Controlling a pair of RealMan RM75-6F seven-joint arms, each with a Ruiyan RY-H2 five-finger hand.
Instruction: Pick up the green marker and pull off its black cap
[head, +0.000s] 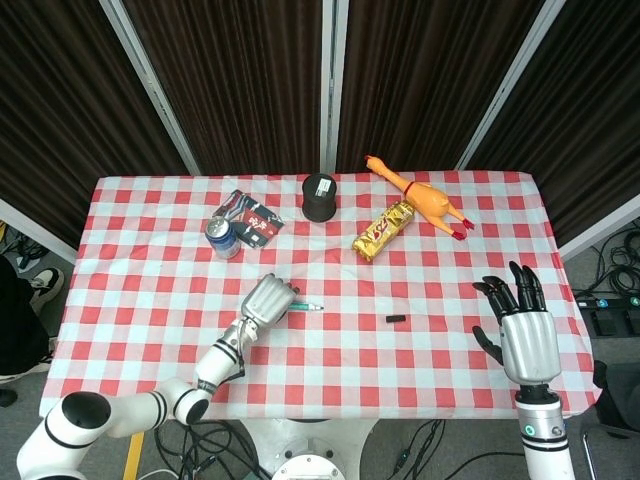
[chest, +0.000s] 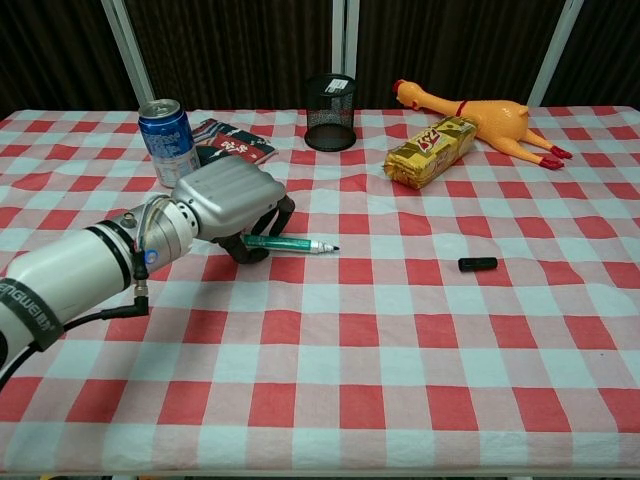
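Left hand (chest: 232, 205) sets down uncapped slim green marker (chest: 290, 243) left of frame centre, tip bare; small black plastic cap (chest: 478, 264) lies apart on red-checked table (chest: 400, 340), right of centre; right hand (head: 524, 335) empty, fingers spread, lower right; task appears complete.

A: How's the light?

B: Bright and even from overhead. The desk (head: 560, 230) is well lit, and things on it cast only short, soft shadows. The curtains (head: 240, 80) behind stay very dark.

A: Any glare or blur?

B: A mild sheen on the left robot hand (chest: 225, 205) in the chest view. Both views look sharp.
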